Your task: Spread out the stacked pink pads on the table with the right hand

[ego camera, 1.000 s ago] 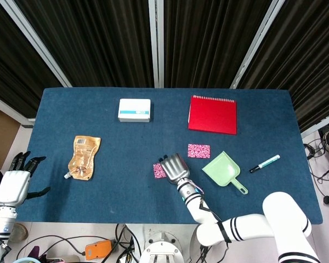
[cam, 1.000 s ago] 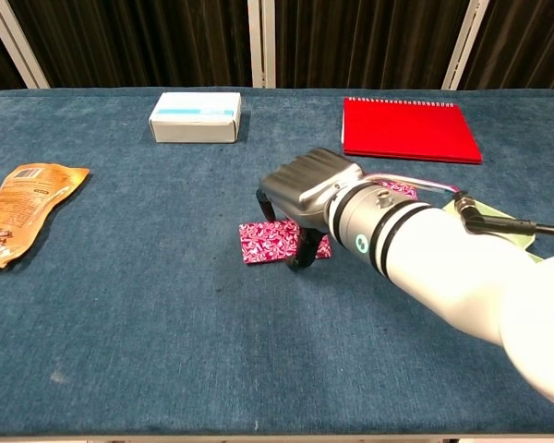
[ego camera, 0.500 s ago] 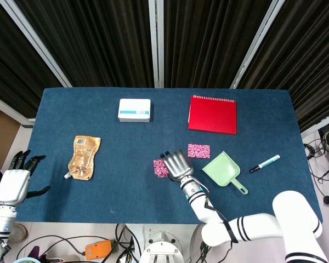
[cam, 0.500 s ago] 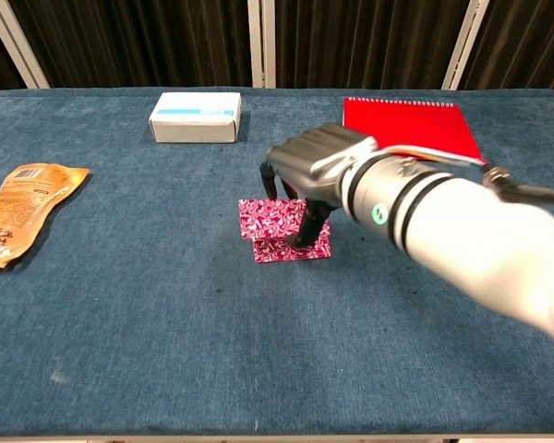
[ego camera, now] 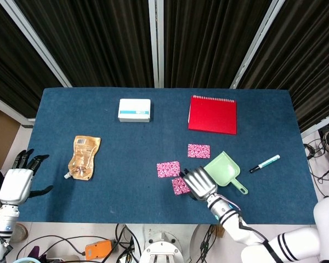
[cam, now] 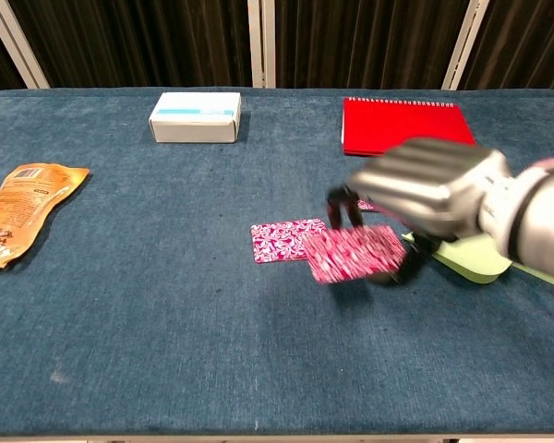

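right hand (cam: 425, 198) (knuckles up) pinches a pink pad (cam: 353, 254) above the table (cam: 166, 305).

A rectangular table covered in dark blue felt-like cloth (ego camera: 98, 192) fills the middle of the head view. Behind its far edge hang black pleated curtains (ego camera: 104, 38), crossed by pale grey metal frame bars (ego camera: 156, 41) that run upright and slanting. Below the near edge, loose black cables (ego camera: 60, 244) lie on a light floor. At the left stands a brown cardboard surface (ego camera: 1, 137). The lighting is even and bright.
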Controlling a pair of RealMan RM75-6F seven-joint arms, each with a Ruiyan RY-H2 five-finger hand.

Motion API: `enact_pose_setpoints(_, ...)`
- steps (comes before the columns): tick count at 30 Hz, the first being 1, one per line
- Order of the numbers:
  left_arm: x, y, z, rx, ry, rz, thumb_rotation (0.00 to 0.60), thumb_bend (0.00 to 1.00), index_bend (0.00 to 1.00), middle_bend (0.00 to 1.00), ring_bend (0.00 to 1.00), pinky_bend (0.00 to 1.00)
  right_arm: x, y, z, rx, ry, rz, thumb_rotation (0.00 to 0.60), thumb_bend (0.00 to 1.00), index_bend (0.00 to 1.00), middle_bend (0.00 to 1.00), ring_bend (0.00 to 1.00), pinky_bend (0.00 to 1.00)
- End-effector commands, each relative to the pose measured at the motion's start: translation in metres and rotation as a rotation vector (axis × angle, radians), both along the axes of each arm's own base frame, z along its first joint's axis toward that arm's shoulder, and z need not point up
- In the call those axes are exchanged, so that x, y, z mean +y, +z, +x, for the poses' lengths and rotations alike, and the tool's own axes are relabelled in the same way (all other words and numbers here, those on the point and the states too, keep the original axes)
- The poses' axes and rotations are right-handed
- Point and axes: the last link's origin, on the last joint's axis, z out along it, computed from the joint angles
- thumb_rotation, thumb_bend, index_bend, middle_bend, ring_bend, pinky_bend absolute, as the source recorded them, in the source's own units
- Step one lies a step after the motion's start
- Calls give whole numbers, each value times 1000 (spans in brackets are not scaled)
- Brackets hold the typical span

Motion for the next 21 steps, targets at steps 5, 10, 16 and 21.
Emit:
enact_pose_setpoints(5,-1,-1,4,1,-7,-1,600,38,180,227,21,0,20,-11,-22,71,66,35,535,616,522,464,887,1000)
enact_pose_setpoints(10,-2,0,3,1,-1,4,600,38,180,227,22,0,24,-15,-28,125,88,23,535,572,398,439,880,1000)
enact_pose_setpoints(16,-3,-1,3,4,-5,8,600,38,180,227,22,0,29,-15,-32,157,77,39,538,418,240,323,855,1000)
enact_pose_setpoints(21,-2,0,3,3,-9,11,600,38,180,227,21,0,32,-10,-32,163,83,36,538,319,168,269,844,1000)
